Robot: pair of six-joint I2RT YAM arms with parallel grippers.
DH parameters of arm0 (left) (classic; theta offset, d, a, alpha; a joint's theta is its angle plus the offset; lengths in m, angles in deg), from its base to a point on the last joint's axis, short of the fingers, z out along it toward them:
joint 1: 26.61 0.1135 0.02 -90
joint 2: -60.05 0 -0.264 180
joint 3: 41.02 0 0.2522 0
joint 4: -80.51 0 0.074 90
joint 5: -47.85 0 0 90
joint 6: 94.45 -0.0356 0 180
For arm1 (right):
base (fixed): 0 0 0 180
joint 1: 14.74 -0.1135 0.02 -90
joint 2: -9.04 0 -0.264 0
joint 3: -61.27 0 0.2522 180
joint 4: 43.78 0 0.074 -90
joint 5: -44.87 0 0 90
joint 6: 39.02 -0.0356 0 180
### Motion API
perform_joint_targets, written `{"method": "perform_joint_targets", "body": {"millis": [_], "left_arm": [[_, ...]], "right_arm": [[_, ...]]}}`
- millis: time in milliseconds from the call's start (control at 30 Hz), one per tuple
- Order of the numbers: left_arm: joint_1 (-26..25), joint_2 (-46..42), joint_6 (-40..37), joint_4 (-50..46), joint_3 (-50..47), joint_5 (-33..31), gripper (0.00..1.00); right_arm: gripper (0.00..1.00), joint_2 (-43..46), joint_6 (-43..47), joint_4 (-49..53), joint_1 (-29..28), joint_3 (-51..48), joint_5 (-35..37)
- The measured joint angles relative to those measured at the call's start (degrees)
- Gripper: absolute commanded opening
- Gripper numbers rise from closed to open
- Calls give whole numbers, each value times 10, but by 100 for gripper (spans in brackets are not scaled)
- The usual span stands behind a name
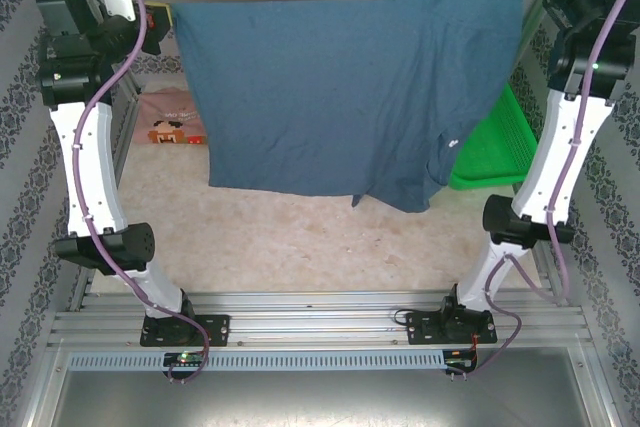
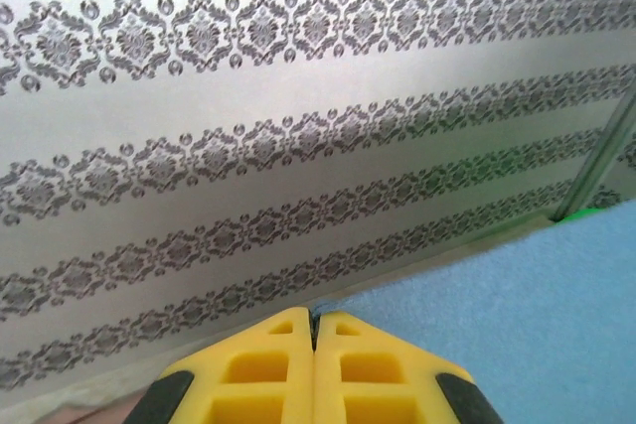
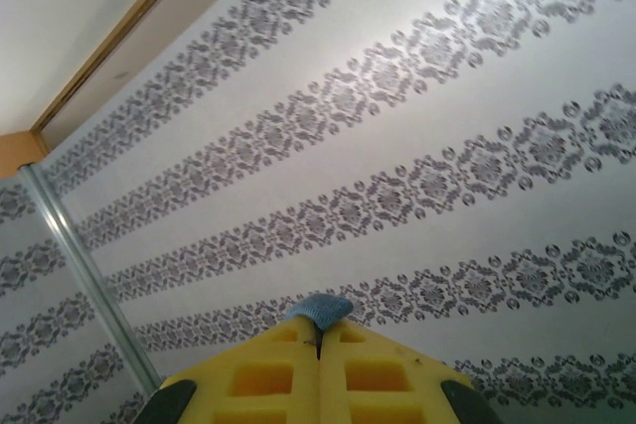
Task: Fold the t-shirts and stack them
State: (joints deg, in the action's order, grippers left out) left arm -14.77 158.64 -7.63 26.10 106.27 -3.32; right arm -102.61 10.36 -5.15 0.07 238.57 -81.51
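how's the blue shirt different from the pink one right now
The blue shirt hangs spread in the air, pinched by the left gripper and right gripper; the pink shirt lies on the table. The blue shirt is plain; the pink shirt carries a pixel face print. Both are soft cloth.

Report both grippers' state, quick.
Left gripper: closed, pinching an edge of the blue t-shirt.
Right gripper: closed on the same shirt, cloth poking out between its fingertips.

The slate-blue t-shirt (image 1: 330, 87) is plain. The pink t-shirt (image 1: 180, 112) carries a pixel face in brown and orange. The basket (image 1: 490, 147) is bright green; the wall (image 2: 298, 146) is pale with grey ornament bands.
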Motion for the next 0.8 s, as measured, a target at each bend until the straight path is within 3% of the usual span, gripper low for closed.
{"method": "perform_joint_targets", "body": {"millis": [200, 467, 633, 800], "left_arm": [[7, -13, 8, 35, -41, 35, 0], [-3, -146, -2, 62, -353, 43, 0], [-41, -248, 9, 92, -578, 50, 0], [-78, -289, 19, 89, -693, 58, 0]], "right_arm": [[0, -16, -12, 12, 7, -7, -9], [0, 122, 44, 97, 6, -204, -20], [0, 226, 94, 153, -25, -376, -20], [0, 275, 124, 183, -48, -519, -4]]}}
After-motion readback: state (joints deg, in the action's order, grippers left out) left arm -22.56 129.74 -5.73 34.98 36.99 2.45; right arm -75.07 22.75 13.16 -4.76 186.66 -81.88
